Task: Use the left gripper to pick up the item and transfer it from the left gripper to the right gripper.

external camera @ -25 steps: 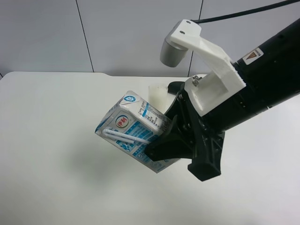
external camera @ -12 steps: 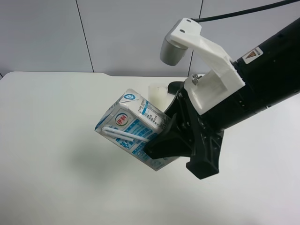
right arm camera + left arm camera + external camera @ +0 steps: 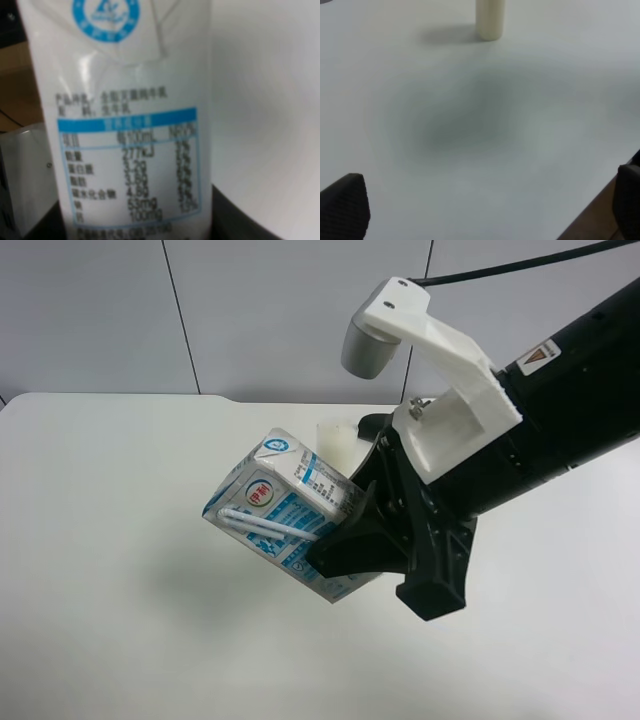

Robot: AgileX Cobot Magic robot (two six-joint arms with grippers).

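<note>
Item [image 3: 285,515] tilted, off the table [image 3: 100,540] - clamped at one end in right gripper [image 3: 365,530]. Left gripper [image 3: 485,207]: fingers wide apart, nothing btwn. White cylinder [image 3: 335,445] upright behind, partly hidden by item.

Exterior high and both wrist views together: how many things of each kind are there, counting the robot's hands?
drink carton: 1
white cylinder: 1
robot hands: 2 (right hand shut on the carton; left hand open, holding nothing)
Total: 4
</note>
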